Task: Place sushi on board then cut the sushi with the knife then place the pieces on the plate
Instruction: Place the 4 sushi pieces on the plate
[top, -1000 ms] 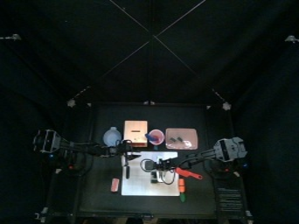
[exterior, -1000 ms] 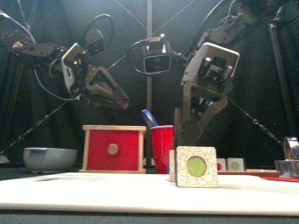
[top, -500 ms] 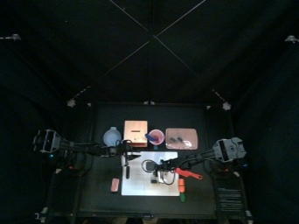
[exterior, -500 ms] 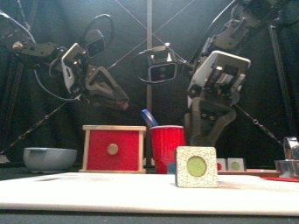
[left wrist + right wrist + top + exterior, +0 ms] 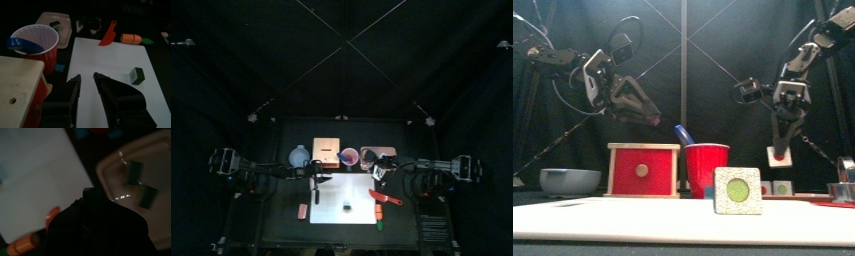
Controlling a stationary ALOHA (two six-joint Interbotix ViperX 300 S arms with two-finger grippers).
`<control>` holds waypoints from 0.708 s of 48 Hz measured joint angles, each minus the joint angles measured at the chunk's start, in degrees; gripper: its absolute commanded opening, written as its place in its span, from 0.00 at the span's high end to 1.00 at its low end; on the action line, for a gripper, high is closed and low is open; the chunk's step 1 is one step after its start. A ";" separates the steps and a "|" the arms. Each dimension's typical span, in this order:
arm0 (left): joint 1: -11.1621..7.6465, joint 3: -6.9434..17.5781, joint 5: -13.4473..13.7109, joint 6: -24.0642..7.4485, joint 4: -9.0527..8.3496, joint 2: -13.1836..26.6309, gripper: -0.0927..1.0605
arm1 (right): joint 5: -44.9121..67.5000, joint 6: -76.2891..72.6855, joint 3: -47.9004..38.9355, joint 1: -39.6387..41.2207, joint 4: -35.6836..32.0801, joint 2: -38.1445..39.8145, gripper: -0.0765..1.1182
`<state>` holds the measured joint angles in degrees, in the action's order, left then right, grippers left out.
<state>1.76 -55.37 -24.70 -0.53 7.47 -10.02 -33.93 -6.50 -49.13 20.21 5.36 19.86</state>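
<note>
Tabletop tray (image 5: 112, 175) sits below my right pincer (image 5: 782, 148), pinching one piece (image 5: 782, 157); I would lower it beside the placed pieces (image 5: 135, 170) before releasing, left pincer (image 5: 87, 76) spread above board (image 5: 107, 65).

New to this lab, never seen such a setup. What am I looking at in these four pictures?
This is a robot with two arms, each ending in a two-jawed gripper. One picture looks down from above, one looks level from the front, and two come from wrist cameras. On the table lies a white cutting board with one sushi piece on it and a red toy knife at its edge. Behind stand a wooden box, a red cup, a blue-grey bowl and a pink tray holding two pieces. The left gripper is open and empty; the right gripper seems to hold a third piece above the tray.
</note>
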 measured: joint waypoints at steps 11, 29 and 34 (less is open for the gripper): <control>0.09 0.00 0.00 0.00 0.09 0.00 0.31 | -1.41 0.18 -4.83 8.96 -3.78 3.34 0.46; 0.09 0.00 0.09 0.00 0.09 0.00 0.31 | 6.15 0.18 -9.76 12.66 -4.57 0.09 0.29; 0.09 0.00 0.00 0.00 0.09 0.00 0.31 | 6.59 0.18 -9.76 13.18 -4.57 0.09 0.26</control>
<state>1.85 -55.37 -24.70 -0.53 7.56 -10.02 -27.33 -6.33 -58.89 33.40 0.79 19.95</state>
